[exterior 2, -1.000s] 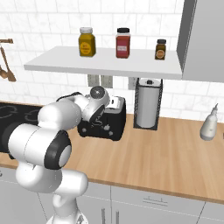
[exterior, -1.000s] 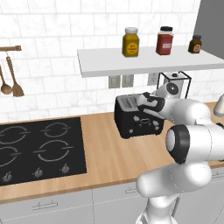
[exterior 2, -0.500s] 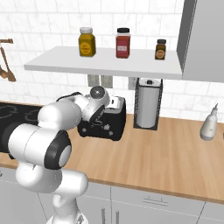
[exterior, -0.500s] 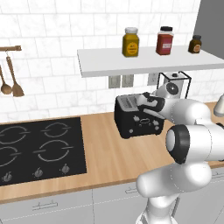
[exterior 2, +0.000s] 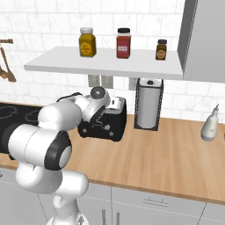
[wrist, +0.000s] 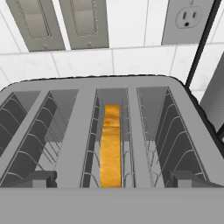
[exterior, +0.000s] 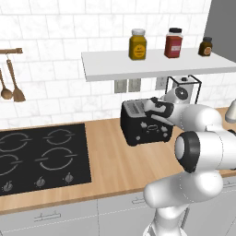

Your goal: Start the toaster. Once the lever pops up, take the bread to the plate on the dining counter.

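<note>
The black toaster (exterior: 145,128) stands on the wood worktop against the tiled wall, also seen from the other side as the toaster (exterior 2: 107,127). My gripper (exterior: 155,109) hovers just above its top. In the hand view the gripper (wrist: 113,180) is open, its dark fingertips (wrist: 40,178) wide apart on either side of the third slot from the left. The bread (wrist: 111,146) stands edge-up deep in that slot, its tan crust showing between the wire guides. The other slots hold nothing. The plate and the dining counter are out of view.
A paper towel holder (exterior 2: 148,103) stands right of the toaster. Above hangs a white shelf (exterior: 152,66) with three jars. A black hob (exterior: 41,156) lies to the left, a soap bottle (exterior 2: 209,124) to the far right. Wall outlets (wrist: 188,17) sit behind the toaster.
</note>
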Available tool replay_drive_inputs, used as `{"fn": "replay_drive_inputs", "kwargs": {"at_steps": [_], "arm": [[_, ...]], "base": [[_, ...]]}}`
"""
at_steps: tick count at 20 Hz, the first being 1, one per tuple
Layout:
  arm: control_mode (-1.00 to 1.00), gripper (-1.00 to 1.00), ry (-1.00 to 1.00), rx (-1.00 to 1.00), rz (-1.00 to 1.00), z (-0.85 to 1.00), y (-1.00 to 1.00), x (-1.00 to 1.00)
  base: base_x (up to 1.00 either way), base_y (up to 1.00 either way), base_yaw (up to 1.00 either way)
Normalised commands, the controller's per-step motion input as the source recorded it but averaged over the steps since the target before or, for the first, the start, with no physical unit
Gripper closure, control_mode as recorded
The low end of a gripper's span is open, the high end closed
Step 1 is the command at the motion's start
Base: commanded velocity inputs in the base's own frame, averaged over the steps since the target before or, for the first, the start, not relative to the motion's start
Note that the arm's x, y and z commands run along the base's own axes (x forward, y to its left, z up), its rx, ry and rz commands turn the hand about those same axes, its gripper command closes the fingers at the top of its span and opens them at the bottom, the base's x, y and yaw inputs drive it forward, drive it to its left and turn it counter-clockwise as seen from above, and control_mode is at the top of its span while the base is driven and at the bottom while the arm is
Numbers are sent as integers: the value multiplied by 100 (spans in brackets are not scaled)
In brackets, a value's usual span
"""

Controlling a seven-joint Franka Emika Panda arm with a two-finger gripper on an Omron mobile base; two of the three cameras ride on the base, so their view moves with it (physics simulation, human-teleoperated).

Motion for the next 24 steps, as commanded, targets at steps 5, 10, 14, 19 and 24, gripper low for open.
{"fn": "replay_drive_inputs", "kwargs": {"at_steps": [5, 10, 14, 19, 24], "arm": [[-100, -100, 0, 0, 0, 0, 0, 0], [-100, -100, 0, 0, 0, 0, 0, 0], [-100, -100, 0, 0, 0, 0, 0, 0], [-100, -100, 0, 0, 0, 0, 0, 0], [-100, -100, 0, 0, 0, 0, 0, 0]], "base": [[0, 0, 0], [0, 0, 0], [0, 0, 0], [0, 0, 0], [0, 0, 0]]}}
